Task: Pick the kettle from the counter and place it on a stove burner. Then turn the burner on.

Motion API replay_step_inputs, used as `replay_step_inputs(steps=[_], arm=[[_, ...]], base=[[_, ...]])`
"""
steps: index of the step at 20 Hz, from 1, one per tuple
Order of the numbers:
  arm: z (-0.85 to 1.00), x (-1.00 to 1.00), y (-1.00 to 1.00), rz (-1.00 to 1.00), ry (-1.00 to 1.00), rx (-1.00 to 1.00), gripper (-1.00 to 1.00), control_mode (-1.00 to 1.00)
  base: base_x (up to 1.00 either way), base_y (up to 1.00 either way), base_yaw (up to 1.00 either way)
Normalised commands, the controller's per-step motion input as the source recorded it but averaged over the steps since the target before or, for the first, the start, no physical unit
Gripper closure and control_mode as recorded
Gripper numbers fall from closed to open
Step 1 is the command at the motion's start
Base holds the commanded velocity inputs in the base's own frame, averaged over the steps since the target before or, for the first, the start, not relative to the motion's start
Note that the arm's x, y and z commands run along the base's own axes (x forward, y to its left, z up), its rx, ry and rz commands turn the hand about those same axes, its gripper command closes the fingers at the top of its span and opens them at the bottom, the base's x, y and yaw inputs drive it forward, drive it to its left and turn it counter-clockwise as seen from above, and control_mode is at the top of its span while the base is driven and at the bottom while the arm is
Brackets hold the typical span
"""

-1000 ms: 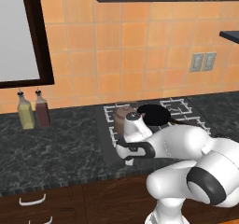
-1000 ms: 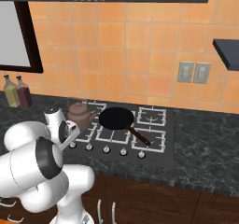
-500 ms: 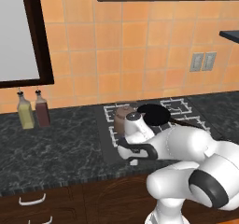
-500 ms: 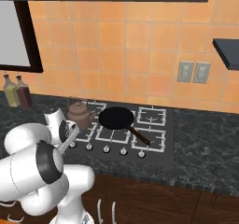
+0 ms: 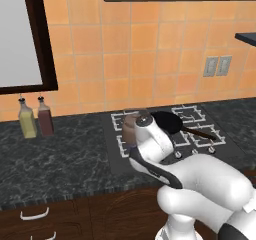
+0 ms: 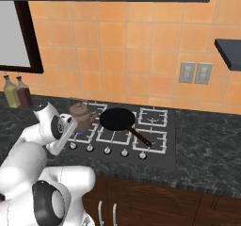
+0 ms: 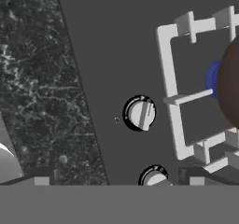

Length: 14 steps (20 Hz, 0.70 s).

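Note:
The brown kettle (image 6: 81, 116) stands on the stove's front left burner, with a blue glow (image 7: 212, 80) under it. Its belly (image 7: 232, 85) fills the right edge of the hand view, and the white hand partly covers the kettle (image 5: 130, 127) in the left base view. My gripper (image 7: 116, 178) hovers open over the stove's front left corner, its dark fingertips (image 7: 41, 175) wide apart and holding nothing. A silver knob (image 7: 139, 113) lies just ahead of it, and a second knob (image 7: 155, 177) sits between the tips. The black counter (image 5: 60, 159) stretches to the left.
A flat black frying pan (image 6: 117, 119) sits on the stove's middle burner, its handle pointing front right. Two bottles (image 5: 36, 117) stand at the wall on the left counter. A row of knobs (image 6: 107, 150) lines the stove front. White grates (image 7: 170, 85) frame the kettle's burner.
The hand has stayed almost in place over the front left knobs, while the arm's elbow has swung lower and nearer the camera. The kettle and the pan have not moved.

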Motion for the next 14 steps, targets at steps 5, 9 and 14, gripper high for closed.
replay_step_inputs(steps=[5,9,14], arm=[[0.70,-0.52,-0.13,0.03,-0.29,0.00,-1.00,-1.00],[0.52,-0.64,0.04,0.00,-0.30,0.00,-1.00,-1.00],[0.40,-0.53,0.26,0.00,-0.28,0.01,-1.00,-1.00]], base=[[0.00,0.00,0.00],[0.00,0.00,0.00],[0.00,0.00,0.00]])
